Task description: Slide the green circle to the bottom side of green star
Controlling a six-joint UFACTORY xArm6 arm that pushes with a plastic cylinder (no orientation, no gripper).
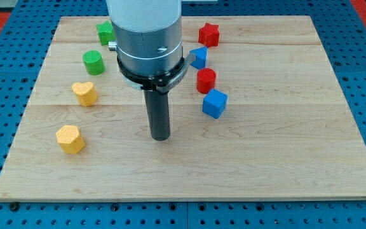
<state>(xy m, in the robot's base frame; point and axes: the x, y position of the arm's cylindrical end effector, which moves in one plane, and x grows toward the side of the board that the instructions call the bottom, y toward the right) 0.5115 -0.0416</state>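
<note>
The green circle (93,62) is a short green cylinder at the upper left of the wooden board (284,127). The green star (105,32) sits just above and slightly right of it, near the board's top edge, partly hidden by the arm's grey body. My tip (161,137) rests on the board near the middle, well to the lower right of the green circle and apart from every block.
A yellow heart-shaped block and a yellow hexagonal block lie on the left. A red star (208,34), a partly hidden blue block (199,57), a red cylinder (206,81) and a blue cube (213,103) stand right of the arm.
</note>
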